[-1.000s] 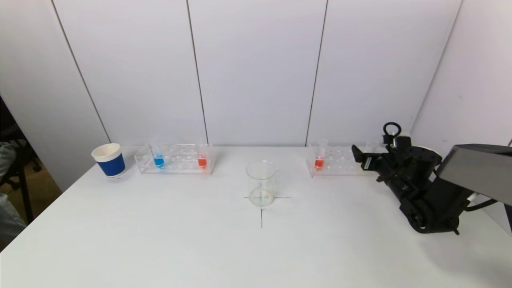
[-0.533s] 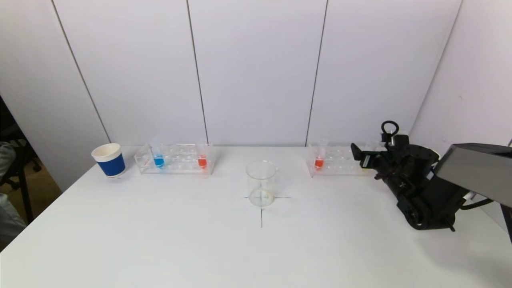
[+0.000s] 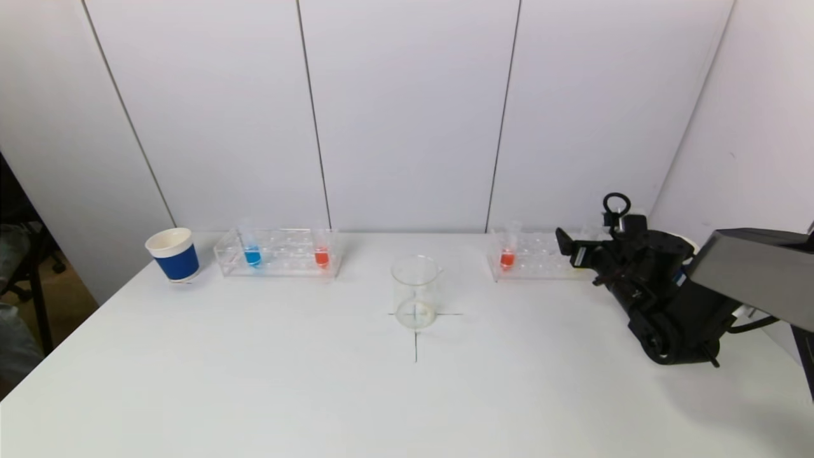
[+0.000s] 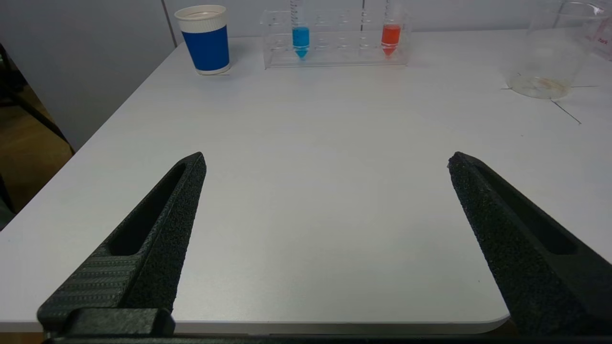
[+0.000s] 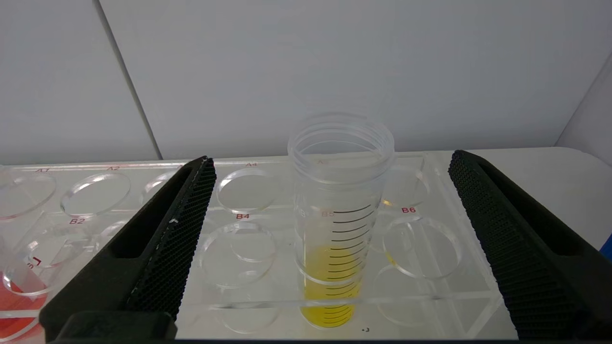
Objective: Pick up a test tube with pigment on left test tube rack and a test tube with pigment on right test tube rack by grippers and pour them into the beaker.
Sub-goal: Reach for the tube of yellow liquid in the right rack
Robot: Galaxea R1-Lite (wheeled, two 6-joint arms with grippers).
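Note:
A clear beaker point(image 3: 416, 292) stands mid-table on a black cross. The left test tube rack point(image 3: 278, 264) holds a blue tube point(image 3: 252, 254) and a red tube point(image 3: 322, 256). The right test tube rack point(image 3: 540, 267) holds a red tube point(image 3: 507, 257) and a yellow tube point(image 5: 334, 267). My right gripper point(image 3: 588, 238) is open at the rack's right end. In the right wrist view the right gripper point(image 5: 331, 160) has the yellow tube between its fingers, clear of both. My left gripper point(image 4: 326, 157) is open and empty over the table's near edge, far from the left rack point(image 4: 334, 57).
A blue paper cup point(image 3: 173, 254) with a white rim stands left of the left rack. White wall panels close the back and right sides. The table point(image 3: 254, 381) is bare in front of the beaker. A dark chair shows past the table's left edge.
My right gripper has crept a little forward and left toward the right rack. The tubes, the beaker and the cup have not moved.

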